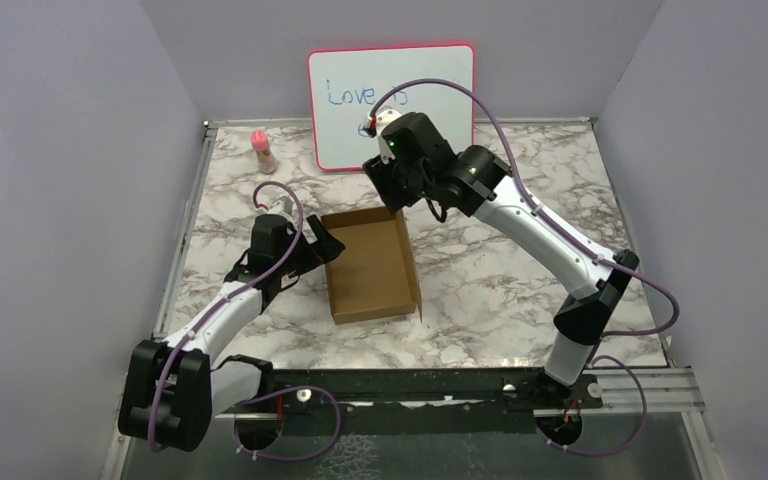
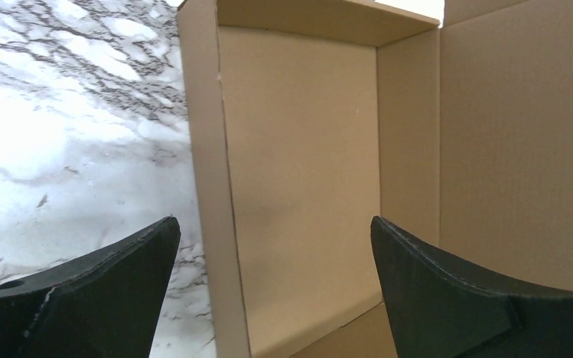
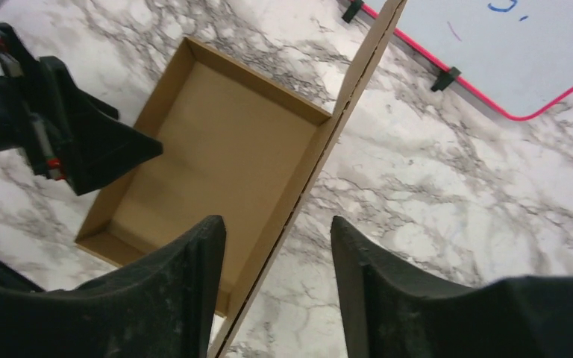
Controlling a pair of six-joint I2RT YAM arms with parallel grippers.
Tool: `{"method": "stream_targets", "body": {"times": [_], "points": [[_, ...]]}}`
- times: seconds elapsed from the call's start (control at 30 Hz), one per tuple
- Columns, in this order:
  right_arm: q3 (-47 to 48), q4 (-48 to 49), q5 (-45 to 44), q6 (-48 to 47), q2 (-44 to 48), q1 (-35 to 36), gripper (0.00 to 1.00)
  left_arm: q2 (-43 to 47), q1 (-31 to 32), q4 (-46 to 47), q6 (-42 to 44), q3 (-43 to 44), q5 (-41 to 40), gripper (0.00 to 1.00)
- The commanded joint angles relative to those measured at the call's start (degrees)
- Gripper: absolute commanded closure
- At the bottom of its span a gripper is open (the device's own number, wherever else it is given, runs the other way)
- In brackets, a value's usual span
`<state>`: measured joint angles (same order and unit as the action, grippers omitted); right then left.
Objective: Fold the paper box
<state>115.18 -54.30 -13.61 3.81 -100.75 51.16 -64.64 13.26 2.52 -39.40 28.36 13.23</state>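
The paper box (image 1: 370, 265) is a shallow brown cardboard tray on the marble table, with a tall flap standing upright along its right side. My left gripper (image 1: 322, 243) is open at the box's left wall. In the left wrist view that wall (image 2: 205, 186) stands between the spread fingers of the gripper (image 2: 276, 231). My right gripper (image 1: 395, 195) is open above the box's far right corner. In the right wrist view the flap's edge (image 3: 343, 104) runs between the fingers of the gripper (image 3: 277, 227), not pinched. The box floor (image 3: 216, 156) is bare.
A red-framed whiteboard (image 1: 392, 105) with blue writing leans at the back, close behind the right gripper; it also shows in the right wrist view (image 3: 507, 45). A small pink bottle (image 1: 261, 150) stands at the back left. Purple walls enclose the table.
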Motion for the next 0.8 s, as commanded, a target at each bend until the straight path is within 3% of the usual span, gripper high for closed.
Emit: {"method": "stream_targets", "body": {"times": [0.0, 0.23, 0.4, 0.6, 0.77], "points": [[3.91, -5.0, -7.99, -1.53, -2.34, 1.91, 0.45, 3.81, 0.24, -7.57, 6.19, 5.07, -3.86, 0.01], [5.54, -5.43, -7.22, -7.09, -4.22, 2.1, 0.72, 10.26, 0.16, -21.21, 17.85, 17.98, -12.28, 0.01], [5.49, -2.86, -5.08, -12.69, -3.98, 2.09, 0.98, 12.92, 0.16, -23.57, 28.78, 23.02, -14.84, 0.01], [3.99, 0.8, -3.59, -21.85, -5.03, 2.06, 0.99, 15.77, 0.1, -23.97, 35.72, 22.1, -18.96, 0.01], [3.63, 4.13, 4.46, -31.24, -4.99, 1.38, 0.99, 19.5, -0.18, -22.45, 36.58, 19.04, -16.74, 0.01]]}}
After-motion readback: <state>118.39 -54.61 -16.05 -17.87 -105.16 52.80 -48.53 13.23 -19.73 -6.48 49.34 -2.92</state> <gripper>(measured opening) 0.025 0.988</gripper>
